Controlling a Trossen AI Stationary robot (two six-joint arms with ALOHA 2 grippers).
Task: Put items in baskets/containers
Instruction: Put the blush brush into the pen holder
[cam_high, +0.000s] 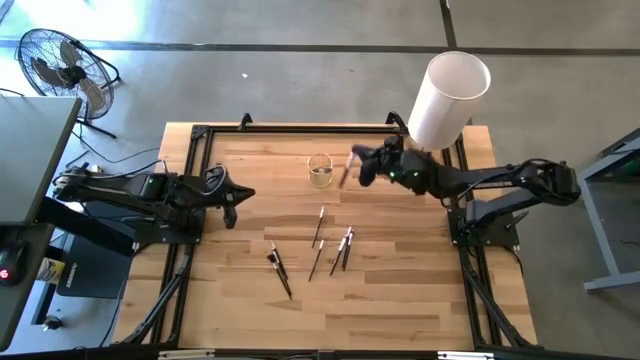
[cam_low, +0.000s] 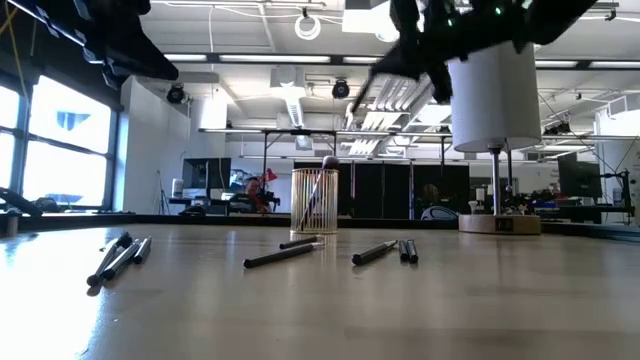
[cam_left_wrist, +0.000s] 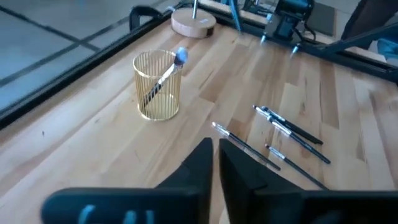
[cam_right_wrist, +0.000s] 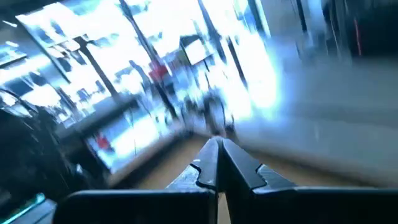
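Observation:
The cup (cam_high: 320, 170) stands upright near the table's far middle; ribbed and yellowish, it shows in the left wrist view (cam_left_wrist: 158, 84) and the low view (cam_low: 315, 200). One brush (cam_left_wrist: 166, 73) leans inside it, bristle head up. Several brushes (cam_high: 320, 228) (cam_high: 345, 246) (cam_high: 279, 266) lie flat on the table nearer the front. My right gripper (cam_high: 356, 162) hangs above the table just right of the cup, shut on a brush (cam_high: 346, 174). My left gripper (cam_high: 232, 207) is slightly open at the table's left (cam_left_wrist: 216, 152). My right gripper pinches one thin dark brush (cam_low: 378, 72) between its two fingers, coming from the table's right. The brush is lifted clear and slants down toward the cup. Which part of the handle the fingers are on does not show; the wrist view is blurred.
A tall white cylinder (cam_high: 448, 98) on a round wooden base (cam_low: 500, 222) stands at the far right corner, close behind the right arm. A black frame rail (cam_high: 300, 128) runs along the table's far edge. Bare wood lies at the table's front.

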